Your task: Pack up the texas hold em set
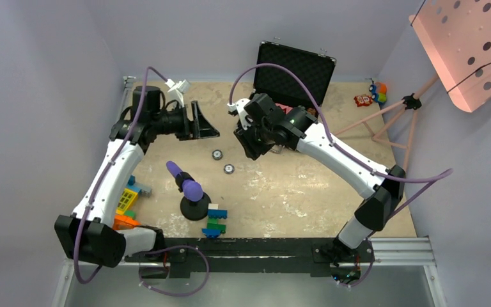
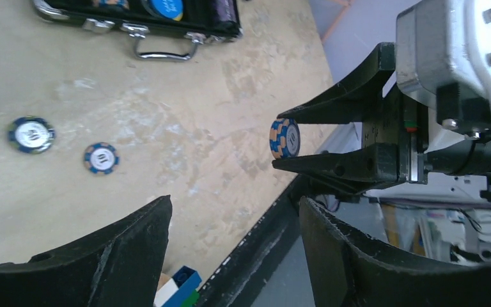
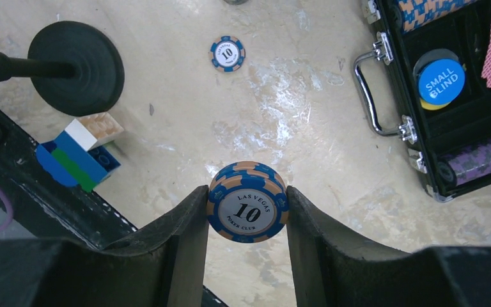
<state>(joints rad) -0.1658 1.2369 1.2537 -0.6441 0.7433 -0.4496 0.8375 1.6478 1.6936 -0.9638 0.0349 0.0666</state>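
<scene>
Table [image 1: 307, 192] carries the open case [image 1: 294, 67] at its far edge, lid up to receive pieces. The right end effector [image 3: 247, 195] pinches a small stack of chips by their rims, clear of the table, likely for carrying there. The left end effector [image 2: 233, 211] gapes empty. Two loose chips [image 1: 217, 154] lie nearby.

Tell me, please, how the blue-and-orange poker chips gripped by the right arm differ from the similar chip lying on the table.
The gripped blue-and-orange poker chips are pinched by their rims between the right gripper's fingers; the loose blue-and-orange chip lies flat on the beige table, untouched. The front gripped chip's print reads LAS VEGAS 10 POKER CLUB; on the loose chip only the 10 is legible. Both have striped rims and white centres.
</scene>
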